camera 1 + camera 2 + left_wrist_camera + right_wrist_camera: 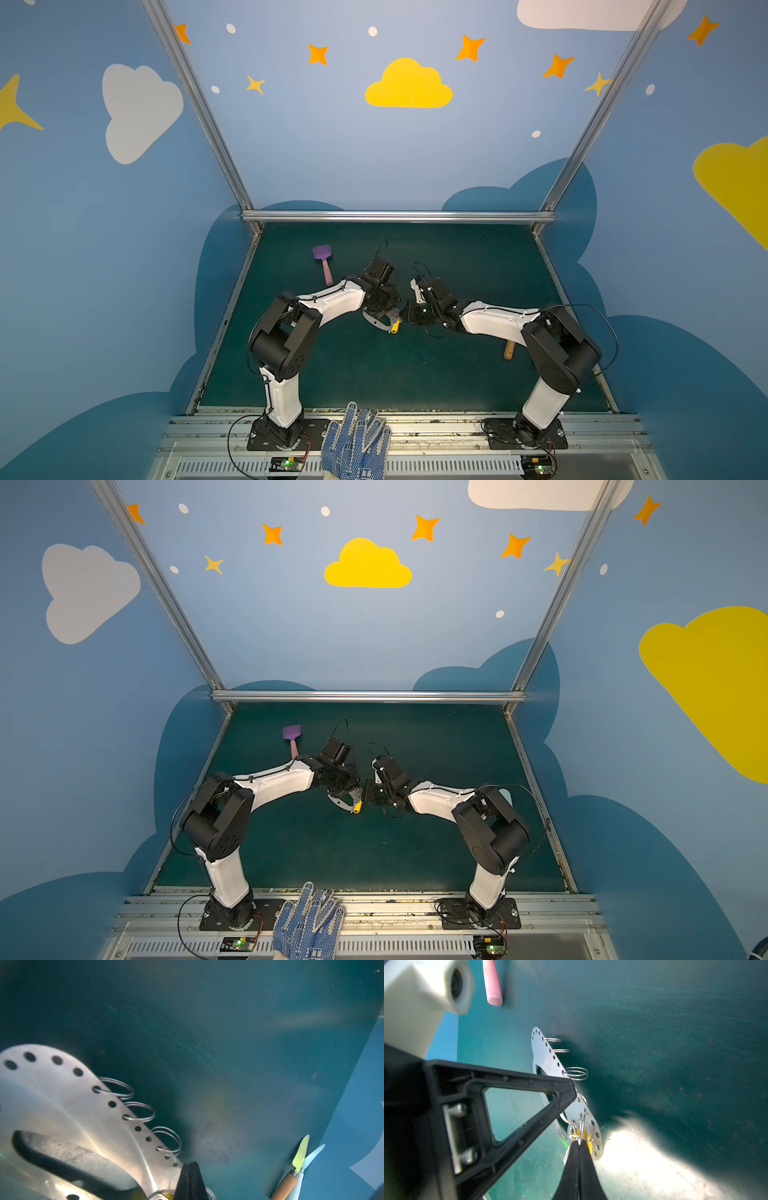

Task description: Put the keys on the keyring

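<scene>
Keys [583, 1134] between right pincer [579, 1142] tips

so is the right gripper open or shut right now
Shut. In the right wrist view the right gripper has its jaws pressed together, pinching the small split ring of the keys by the keyring.

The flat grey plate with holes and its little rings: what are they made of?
The flat grey D-shaped holed plate looks like brushed metal, maybe steel: it gleams with streaky highlights. Its small silver wire rings look like metal too: thin, shiny, coiled double.
</scene>
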`<state>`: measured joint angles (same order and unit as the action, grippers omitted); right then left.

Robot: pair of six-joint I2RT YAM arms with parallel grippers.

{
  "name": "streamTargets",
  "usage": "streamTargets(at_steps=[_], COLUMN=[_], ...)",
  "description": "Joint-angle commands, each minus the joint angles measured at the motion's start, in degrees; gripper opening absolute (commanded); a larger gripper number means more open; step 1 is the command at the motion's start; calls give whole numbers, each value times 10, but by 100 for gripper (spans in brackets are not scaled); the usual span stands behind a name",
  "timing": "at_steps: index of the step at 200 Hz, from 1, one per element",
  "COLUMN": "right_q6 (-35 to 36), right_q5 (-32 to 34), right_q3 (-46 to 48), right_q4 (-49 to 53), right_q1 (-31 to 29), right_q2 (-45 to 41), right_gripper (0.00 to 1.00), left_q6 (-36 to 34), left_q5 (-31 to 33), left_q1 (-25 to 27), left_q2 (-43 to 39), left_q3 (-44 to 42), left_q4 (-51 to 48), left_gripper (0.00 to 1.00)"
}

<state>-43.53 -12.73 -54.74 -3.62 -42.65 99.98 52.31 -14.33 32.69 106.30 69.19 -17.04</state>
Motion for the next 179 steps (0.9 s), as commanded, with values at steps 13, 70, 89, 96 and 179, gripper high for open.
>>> streamTargets(at_steps=[13, 70, 89, 96, 179], right_q6=[15, 28, 26, 25, 23], right_q5=[-72, -166, -178, -180, -275], right_q3=[-14, -24, -20, -20, -49], right_q4=[-19, -3, -7, -6, 3], right_q1=[6, 18, 26, 30, 74], right_q2=[-1, 38, 43, 43, 79], right_gripper=[0, 0, 0, 0, 0], left_q6=[-10, -16, -19, -19, -34], left_q5=[1, -2, -9, -11, -37], left_q1=[0, 0, 1, 1, 11], left_q2=[3, 0, -3, -5, -11], left_q3=[9, 14, 14, 14, 13], left_q4=[-13, -14, -10, -11, 3], left_gripper=[4, 4, 4, 4, 4])
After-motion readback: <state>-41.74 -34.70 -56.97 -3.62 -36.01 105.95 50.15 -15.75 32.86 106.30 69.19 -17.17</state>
